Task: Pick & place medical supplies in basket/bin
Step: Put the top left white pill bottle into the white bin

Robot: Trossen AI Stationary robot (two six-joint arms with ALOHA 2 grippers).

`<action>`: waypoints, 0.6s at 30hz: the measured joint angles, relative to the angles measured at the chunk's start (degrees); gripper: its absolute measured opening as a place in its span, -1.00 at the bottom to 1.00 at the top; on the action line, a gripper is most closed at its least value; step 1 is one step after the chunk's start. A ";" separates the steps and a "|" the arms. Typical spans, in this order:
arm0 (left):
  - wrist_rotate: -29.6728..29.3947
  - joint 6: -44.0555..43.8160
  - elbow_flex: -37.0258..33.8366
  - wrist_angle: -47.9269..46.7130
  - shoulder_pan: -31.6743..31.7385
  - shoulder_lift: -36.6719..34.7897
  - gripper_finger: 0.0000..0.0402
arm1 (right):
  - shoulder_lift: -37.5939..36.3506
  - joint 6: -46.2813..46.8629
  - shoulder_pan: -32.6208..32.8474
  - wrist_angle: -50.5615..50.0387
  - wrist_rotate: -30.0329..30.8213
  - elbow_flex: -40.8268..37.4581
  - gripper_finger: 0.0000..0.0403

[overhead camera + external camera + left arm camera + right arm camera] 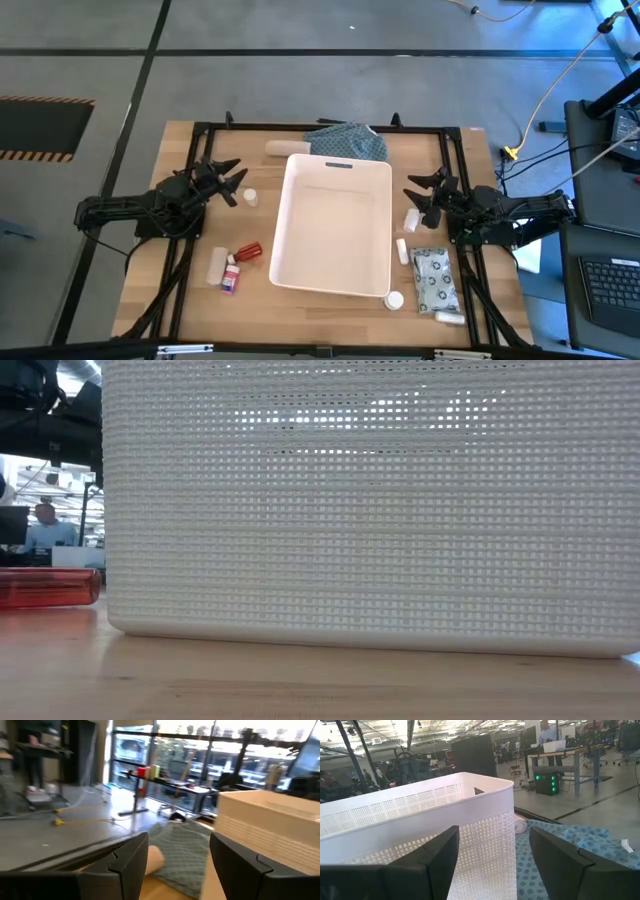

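The white tub (335, 225) stands mid-table; its perforated wall (370, 510) fills the low view. My left gripper (232, 180) (177, 840) hovers open left of the tub, near a small white bottle (250, 198). My right gripper (420, 195) (492, 835) hovers open right of the tub, above a white item (411, 217). A red bottle (248, 251) (50, 588), a white tube (217, 265) and a pink-labelled item (231, 275) lie near left. The grey patterned pouch (435, 280), small white pieces (402, 250) and a white cap (394, 299) lie near right. A white roll (280, 149) lies at the far side.
The blue-green patterned cloth (348, 140) (182, 855) (570, 855) lies bunched at the tub's far edge. A black frame (200, 130) runs around the table top. Another white tube (450, 318) lies at the near right, beside the pouch. Desks and people show in the room beyond.
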 joint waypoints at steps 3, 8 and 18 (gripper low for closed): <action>-2.83 1.45 0.00 0.04 0.00 0.01 0.02 | 0.00 -0.70 0.00 -0.02 0.02 -0.01 0.21; -3.03 0.71 0.02 0.13 0.00 0.02 0.02 | 0.00 -1.02 -0.01 0.00 0.02 -0.01 0.21; -3.34 -1.05 0.02 0.13 0.00 0.00 0.03 | 0.00 -5.55 -0.01 0.00 0.22 0.00 0.21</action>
